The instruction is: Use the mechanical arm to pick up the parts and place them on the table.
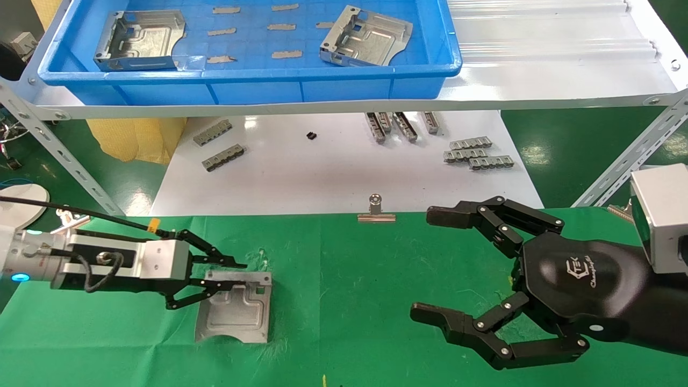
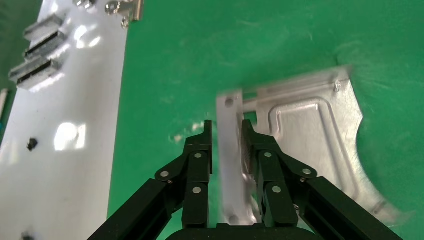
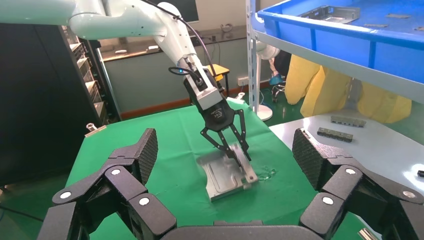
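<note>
My left gripper (image 1: pixel 226 278) is low over the green cloth table (image 1: pixel 349 301), at its left. One silvery bracket (image 1: pixel 236 312) lies flat on the cloth under it. In the left wrist view the black fingers (image 2: pixel 199 160) stand slightly apart on either side of the bracket's (image 2: pixel 310 135) bent-up rim, with a thin gap on one side. The bracket looks blurred there. My right gripper (image 1: pixel 432 264) hovers wide open and empty over the cloth at the right, and it also shows in its own wrist view (image 3: pixel 225 150). Two more brackets (image 1: pixel 142 40) (image 1: pixel 365 36) lie in the blue tray (image 1: pixel 242 88).
The tray sits on a white shelf with slanted metal legs (image 1: pixel 59 156) (image 1: pixel 629 161). Behind the cloth lies a glossy white board (image 1: pixel 333 172) with grey ridged strips (image 1: pixel 478 153) (image 1: pixel 223 158). A silver binder clip (image 1: pixel 376 210) holds the cloth's back edge.
</note>
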Available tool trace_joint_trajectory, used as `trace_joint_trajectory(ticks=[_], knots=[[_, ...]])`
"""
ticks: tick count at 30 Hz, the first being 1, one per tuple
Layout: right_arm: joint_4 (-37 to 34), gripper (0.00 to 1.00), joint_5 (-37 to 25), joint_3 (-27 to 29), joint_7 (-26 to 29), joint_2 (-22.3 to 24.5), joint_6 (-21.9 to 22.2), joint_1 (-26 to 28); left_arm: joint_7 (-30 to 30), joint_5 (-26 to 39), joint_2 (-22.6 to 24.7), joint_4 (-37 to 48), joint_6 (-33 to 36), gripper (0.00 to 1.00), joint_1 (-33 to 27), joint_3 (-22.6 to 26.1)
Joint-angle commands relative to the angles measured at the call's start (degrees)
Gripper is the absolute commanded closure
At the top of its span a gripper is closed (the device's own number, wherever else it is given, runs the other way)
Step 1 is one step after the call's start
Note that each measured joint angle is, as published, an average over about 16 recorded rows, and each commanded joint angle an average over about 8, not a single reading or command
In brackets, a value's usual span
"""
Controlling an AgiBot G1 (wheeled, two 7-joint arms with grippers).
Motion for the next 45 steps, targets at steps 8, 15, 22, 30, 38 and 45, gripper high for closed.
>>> trace_joint_trajectory(ticks=[8, 15, 22, 30, 38, 45], knots=[[0.0, 0.0, 0.0, 0.0, 0.0, 0.0, 0.0, 0.0, 1.68, -2.5, 0.63, 5.75, 1.31, 0.0, -0.64, -1.68], [0.0, 0.0, 0.0, 0.0, 0.0, 0.0, 0.0, 0.0, -6.28, -7.25, -0.74, 8.76, 4.72, 0.0, 0.53, -4.73], [-0.01, 0.0, 0.01, 0.0, 0.0, 0.01, 0.01, -0.01, -13.18, -11.37, -2.09, 8.3, 5.61, 0.0, 3.25, -7.29], [-0.01, 0.0, 0.01, 0.0, 0.0, 0.01, 0.02, -0.01, -12.87, -11.44, -2.12, 8.07, 5.64, 0.0, 3.32, -7.3], [-0.01, 0.0, 0.01, 0.01, 0.0, 0.01, 0.02, -0.01, -14.19, -11.83, -2.77, 5.17, 5.31, 0.0, 4.39, -8.09], [-0.01, 0.0, 0.01, 0.01, 0.0, 0.01, 0.02, -0.01, -18.89, -13.87, -4.85, -2.83, 4.59, 0.0, 8.06, -10.81]])
